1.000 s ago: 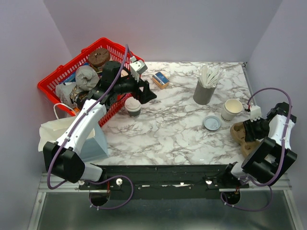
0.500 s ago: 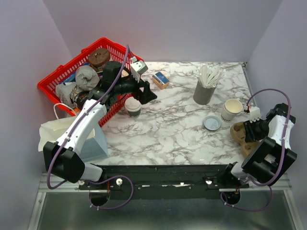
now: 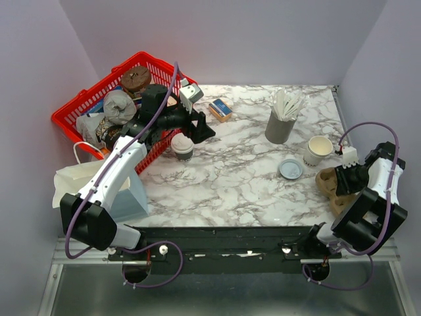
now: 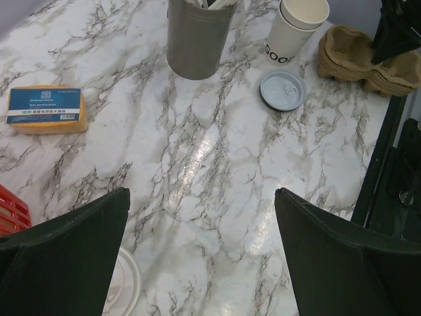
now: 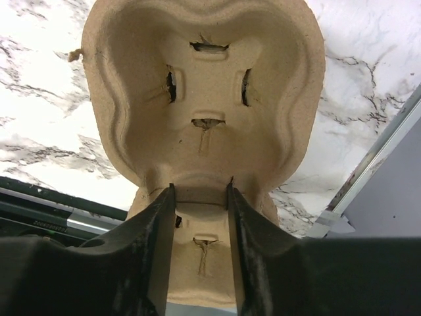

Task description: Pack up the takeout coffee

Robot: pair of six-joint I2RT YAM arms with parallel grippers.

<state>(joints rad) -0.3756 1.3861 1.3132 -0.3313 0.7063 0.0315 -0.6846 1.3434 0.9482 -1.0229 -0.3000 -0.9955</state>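
From above, the dark brown paper cup with a round white lid (image 3: pixel 182 146) stands upright toward the marble tabletop's (image 3: pixel 237 178) nine o'clock side, just beside the red plastic basket (image 3: pixel 72 118). The left end effector (image 3: pixel 200 130) hovers at its one o'clock, not yet lined up for a grasp.

The left wrist view shows it released, fingers (image 4: pixel 66 263) wide apart, the white lid (image 4: pixel 122 289) peeking in at seven o'clock.

In the right wrist view the right end effector (image 5: pixel 200 191) seems clenched on a ridge of the brown pulp cup carrier (image 5: pixel 204 99), probably so the carrier is in hand to receive the cup.
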